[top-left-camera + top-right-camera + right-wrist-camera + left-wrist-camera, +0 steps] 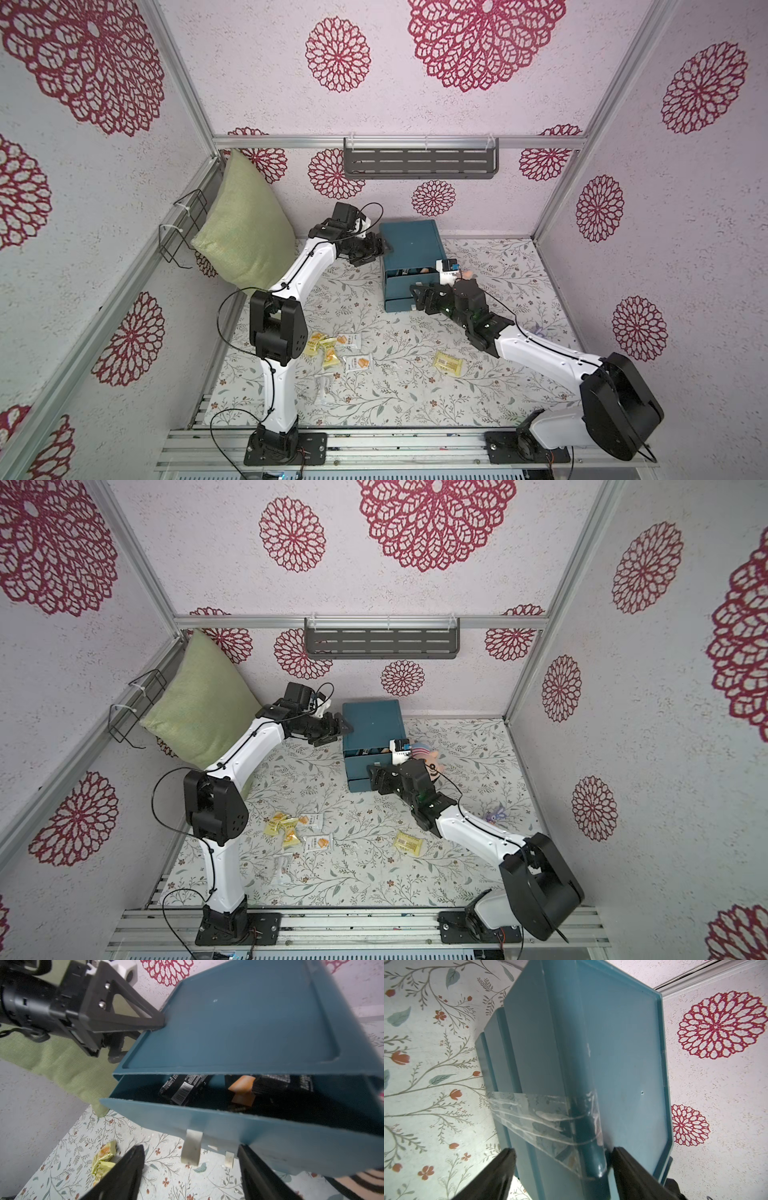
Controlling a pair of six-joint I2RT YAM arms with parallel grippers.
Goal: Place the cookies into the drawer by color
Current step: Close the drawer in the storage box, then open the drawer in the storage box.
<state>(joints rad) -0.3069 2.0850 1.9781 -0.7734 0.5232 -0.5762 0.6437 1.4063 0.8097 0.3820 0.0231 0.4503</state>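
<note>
**Both grippers released, both at the drawer**

Your left gripper (562, 1153) had its fingers spread wide, straddling the top edge of the drawer (409, 245) on its left side, with one fingertip touching the top rim. Your right gripper (191, 1148) was also released. Its fingers sat either side of the top compartment's white tab (191, 1144), clear of it. That compartment stood partly pulled out, with black cookies (182, 1089) inside. Yellow and white cookies (334, 351) lay on the floral table (415, 395) by your left arm. One yellow packet (449, 363) lay apart, nearer your right arm.

Bright even light, blurred wrist edges
</note>
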